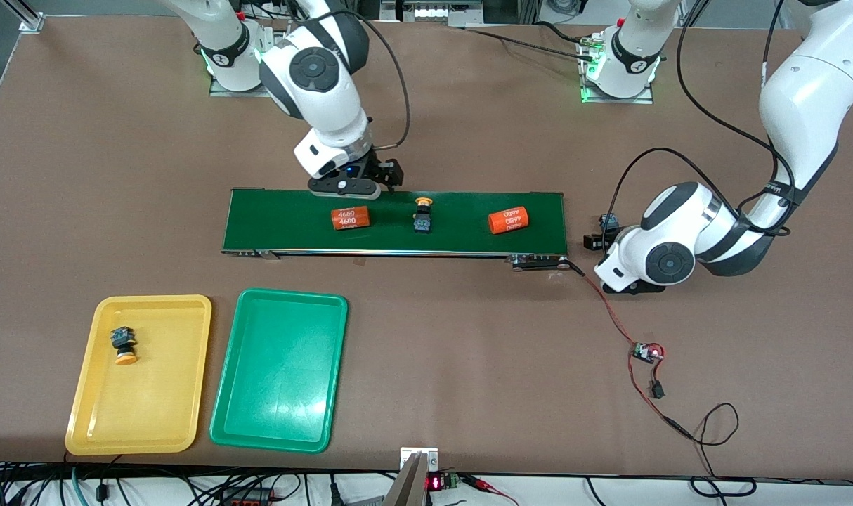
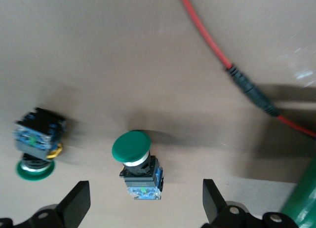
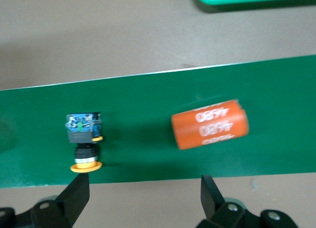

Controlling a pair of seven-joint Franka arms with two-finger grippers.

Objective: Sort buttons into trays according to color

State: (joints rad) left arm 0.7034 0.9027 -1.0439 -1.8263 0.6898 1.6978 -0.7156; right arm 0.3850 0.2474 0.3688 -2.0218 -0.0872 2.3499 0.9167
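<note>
A yellow-capped button lies on the conveyor belt and shows in the right wrist view. Another yellow-capped button lies in the yellow tray. The green tray beside it holds nothing. Two green-capped buttons lie on the table in the left wrist view; the left arm hides most of them in the front view. My left gripper is open, low over one green button's body, fingers either side. My right gripper is open and empty over the belt's farther edge.
Two orange cylinders printed 4680 lie on the belt; one shows in the right wrist view. A red wire runs from the belt's end to a small circuit board.
</note>
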